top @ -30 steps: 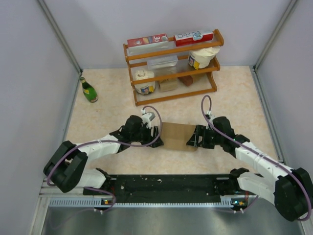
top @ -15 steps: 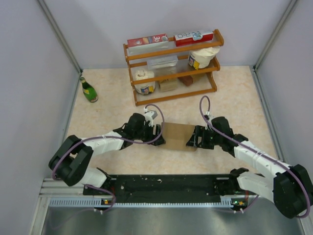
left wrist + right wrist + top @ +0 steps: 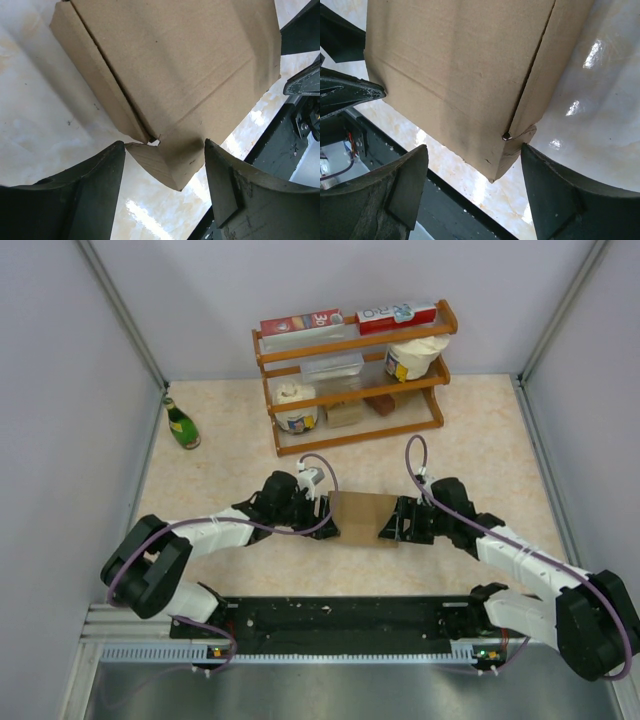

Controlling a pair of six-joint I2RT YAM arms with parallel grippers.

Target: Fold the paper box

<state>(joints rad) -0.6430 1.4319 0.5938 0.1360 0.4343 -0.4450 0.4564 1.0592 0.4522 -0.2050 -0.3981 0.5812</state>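
Plainly, both pairs stand spread and pinch nothing. The left jaws straddle a corner flap at the 9 o'clock end of the paper box (image 3: 362, 518), and the right jaws straddle a corner at its 3 o'clock end; whether either touches the box is too close to call. The box lies flat in the middle of the desk (image 3: 470, 440). It looks light, stiff across its panels, weak at the creases, and apt to slide on the glossy top. Take hold at the end flaps, not the broad face.
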